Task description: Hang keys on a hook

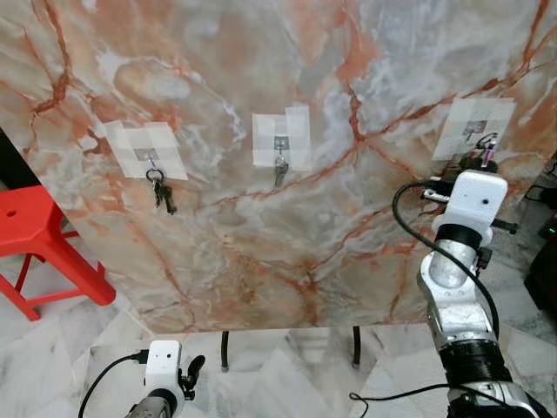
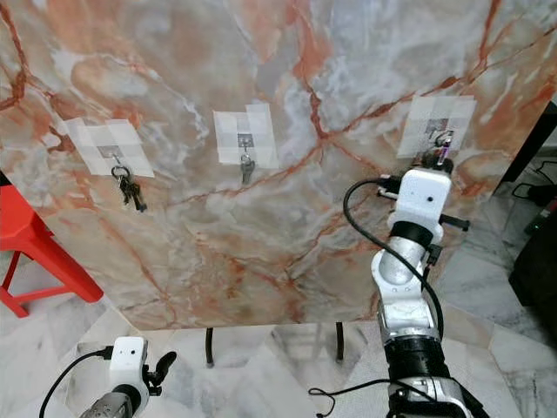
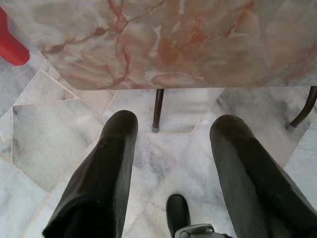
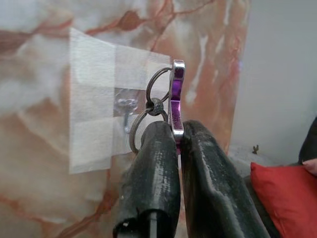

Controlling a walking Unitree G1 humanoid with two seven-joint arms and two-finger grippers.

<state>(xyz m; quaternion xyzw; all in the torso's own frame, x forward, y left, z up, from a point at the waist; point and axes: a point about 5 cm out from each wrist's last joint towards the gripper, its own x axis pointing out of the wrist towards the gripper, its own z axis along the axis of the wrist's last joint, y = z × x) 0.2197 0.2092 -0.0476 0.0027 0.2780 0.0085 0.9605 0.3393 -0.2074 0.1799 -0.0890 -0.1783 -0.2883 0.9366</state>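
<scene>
Right end effector [image 4: 174, 136] clamped on purple carabiner [image 4: 176, 94], rings beside taped hook [image 4: 127, 106].

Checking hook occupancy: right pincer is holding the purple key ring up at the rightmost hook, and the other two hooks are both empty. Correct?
Not quite. The right pincer does hold the purple key ring at the rightmost hook, but the leftmost hook already carries a bunch of keys, as the left eye view shows.
</scene>
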